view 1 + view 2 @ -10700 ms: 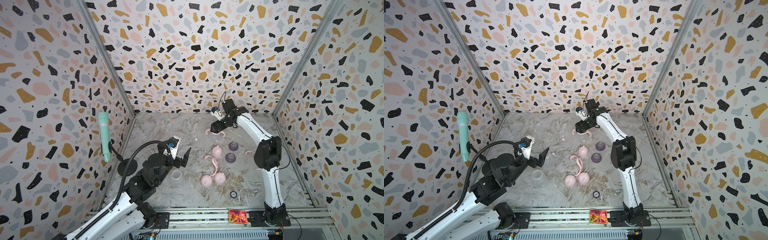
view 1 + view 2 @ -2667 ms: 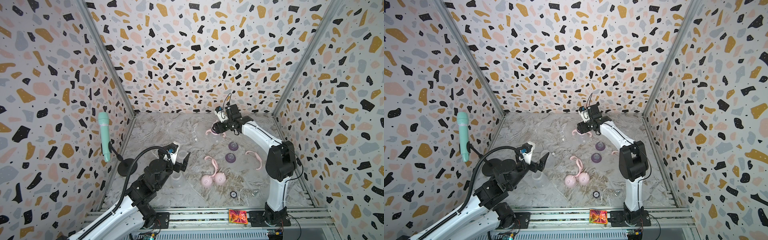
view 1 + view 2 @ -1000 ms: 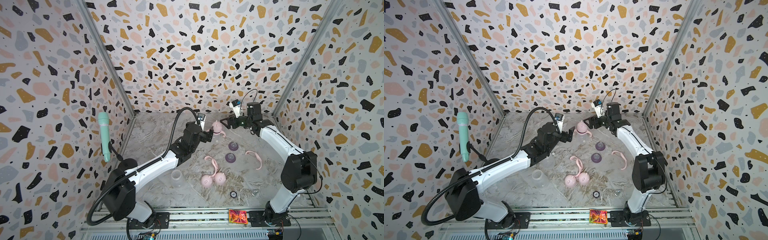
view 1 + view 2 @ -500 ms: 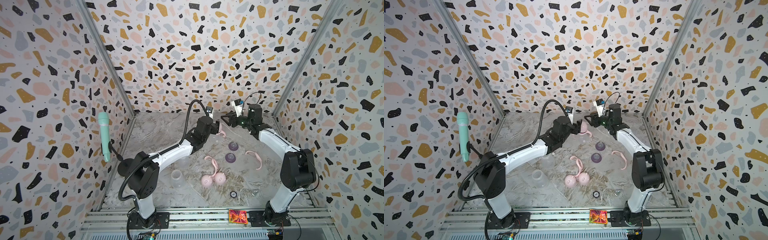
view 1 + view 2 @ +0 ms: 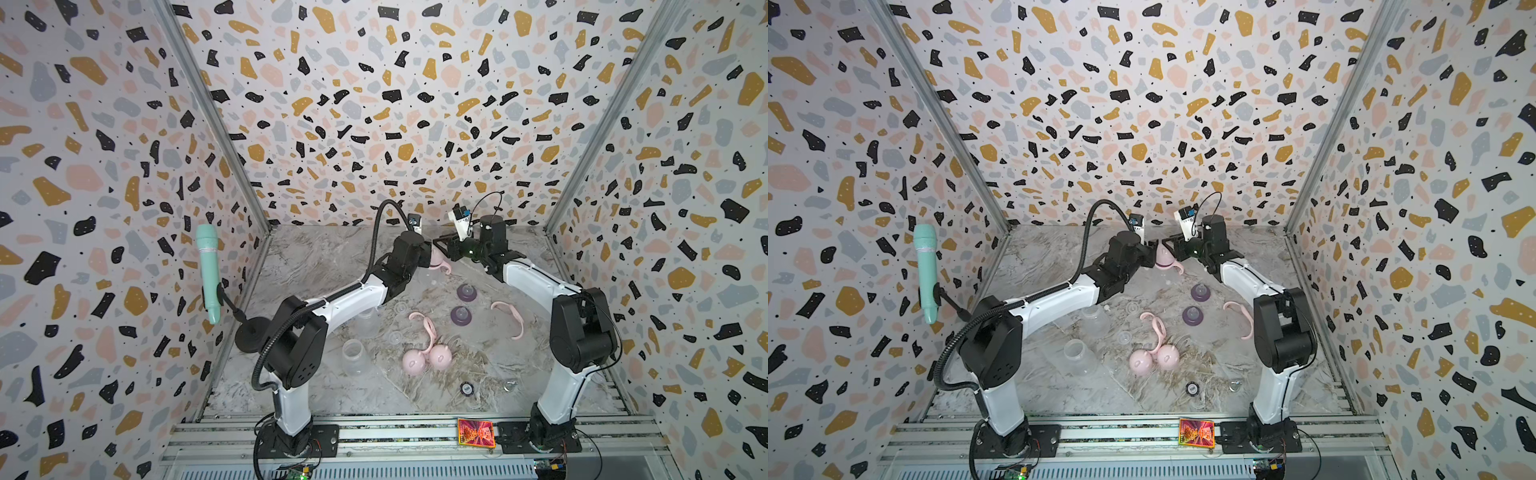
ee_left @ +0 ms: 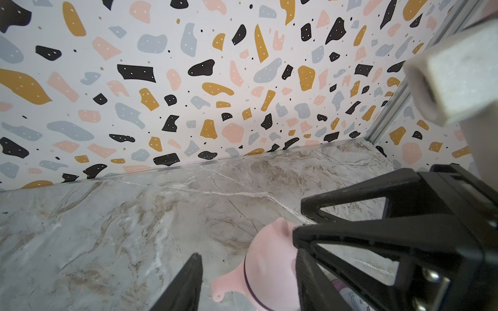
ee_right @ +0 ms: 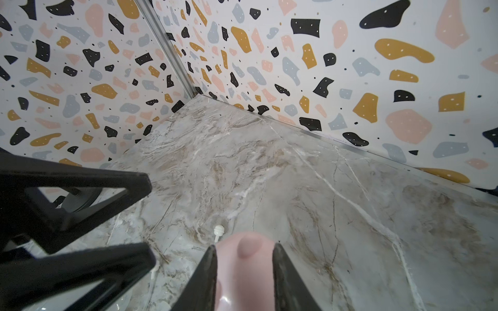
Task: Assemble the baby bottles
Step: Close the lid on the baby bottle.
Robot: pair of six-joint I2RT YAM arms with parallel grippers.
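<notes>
At the near edge, an orange card (image 5: 476, 432) lies on the front rail (image 5: 374, 432). Just beyond it, on the marble-patterned table (image 5: 332, 257), sit a black round token (image 5: 466, 388) and a small metal ring (image 5: 510, 385), near each other. Further in, two loose pink dome caps (image 5: 413, 362) lie side by side, and one end of a pink handle ring (image 5: 424, 328) reaches down between them. To their left a clear bottle (image 5: 353, 357) stands upright, mouth open and uncapped. A second clear bottle (image 5: 368, 322) stands behind it, partly under the left arm. A second pink handle ring (image 5: 509, 318) lies apart, toward the right arm. Two purple teat collars (image 5: 460, 316) rest one behind the other at mid-table, separate from the bottles. A mint-green microphone (image 5: 208, 270) is mounted on a stand by the left wall. Furthest back, the assembled bottle (image 5: 1165, 261), with cap, collar and handles fitted, stands upright near the back wall between both grippers. The right gripper (image 7: 244, 247) has its fingers pressed against both sides of the pink cap with no gap visible, so it is gripping. The left gripper (image 5: 1148, 251) is astride the bottle from the opposite side. In the left wrist view one finger (image 6: 192, 280) stands just clear of a handle. The other finger cannot be told apart from the right gripper's frame, so whether the left gripper is clamped cannot be told.
</notes>
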